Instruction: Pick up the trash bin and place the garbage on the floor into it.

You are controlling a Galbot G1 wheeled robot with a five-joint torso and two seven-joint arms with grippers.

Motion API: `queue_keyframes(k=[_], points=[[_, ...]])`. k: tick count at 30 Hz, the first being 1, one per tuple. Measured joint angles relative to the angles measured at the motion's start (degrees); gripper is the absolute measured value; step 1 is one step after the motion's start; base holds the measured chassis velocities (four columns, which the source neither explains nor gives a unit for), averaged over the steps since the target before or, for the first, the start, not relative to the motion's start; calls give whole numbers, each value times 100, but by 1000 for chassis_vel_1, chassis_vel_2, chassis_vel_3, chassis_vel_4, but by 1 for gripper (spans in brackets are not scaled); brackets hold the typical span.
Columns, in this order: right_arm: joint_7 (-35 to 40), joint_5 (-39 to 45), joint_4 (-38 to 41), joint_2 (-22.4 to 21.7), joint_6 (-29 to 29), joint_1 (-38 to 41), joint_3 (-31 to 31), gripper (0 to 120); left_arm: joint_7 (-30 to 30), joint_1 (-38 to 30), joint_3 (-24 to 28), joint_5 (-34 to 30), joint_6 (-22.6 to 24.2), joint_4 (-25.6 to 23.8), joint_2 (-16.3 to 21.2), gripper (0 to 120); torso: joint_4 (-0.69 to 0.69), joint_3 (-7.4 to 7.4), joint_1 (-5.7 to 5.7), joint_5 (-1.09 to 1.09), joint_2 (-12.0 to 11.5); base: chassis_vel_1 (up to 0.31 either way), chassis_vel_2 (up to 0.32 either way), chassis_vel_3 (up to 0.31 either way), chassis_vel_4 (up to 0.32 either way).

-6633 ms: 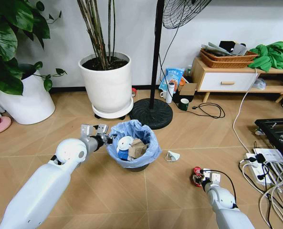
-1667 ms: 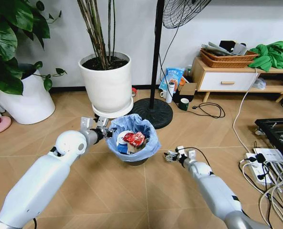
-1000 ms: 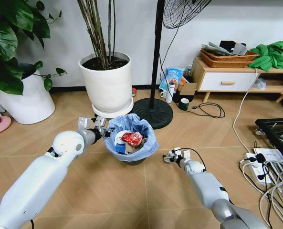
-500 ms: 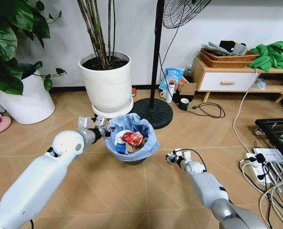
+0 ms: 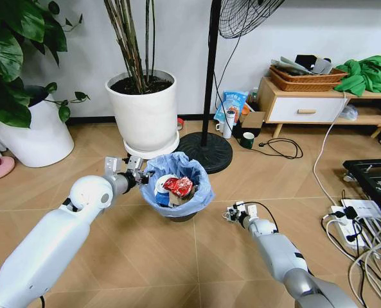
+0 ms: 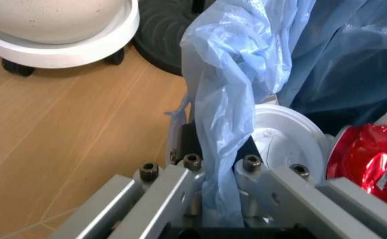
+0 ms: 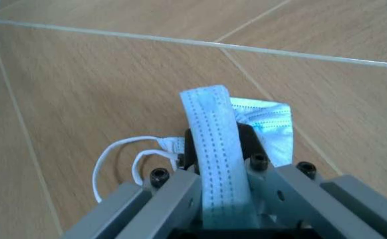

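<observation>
Since half a second ago the right gripper (image 5: 232, 212) has stayed in place, low over the floor (image 5: 151, 256), jaws pinched on a pale-blue face mask (image 7: 215, 149); earlier a red can went into the trash bin (image 5: 176, 186), and it lies there now. The left gripper (image 5: 133, 174) stays clamped on the bin's blue-bagged rim (image 6: 237, 99), beside a white lid (image 6: 286, 144). Behind the bin stand two white plant pots (image 5: 143, 112) and one fan base (image 5: 203, 151); cables (image 5: 357, 224) sprawl to the right.
</observation>
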Motion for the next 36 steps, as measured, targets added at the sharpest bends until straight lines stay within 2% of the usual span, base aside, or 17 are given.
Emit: queue_keyframes(k=[10,19,23,29,33,36], points=[[109,27,201,8,-10,-78,27,0,-18,17,-10,0,0,-32,3,0,0,0,0,0,0,0,0,0,0],[240,286,982,-220,-95,-258,-54,0,-27,69,-32,0,0,-96,25,0,0,0,0,0,0,0,0,0,0],[311,746,1948,-460,-304,-399,-107,0,-143,86,-37,0,0,-95,13,0,0,0,0,0,0,0,0,0,0],[357,1207,2866,-741,-509,-517,-212,0,-189,140,-48,0,0,-118,-12,0,0,0,0,2,0,0,0,0,0],[404,2002,4369,-1086,-987,-553,-240,0,-196,220,-96,8,0,-162,15,0,0,0,0,2,0,0,0,0,0],[391,2201,4826,-1177,-1150,-499,-239,0,-191,224,-102,8,0,-165,25,0,0,0,0,-2,0,0,0,0,0]])
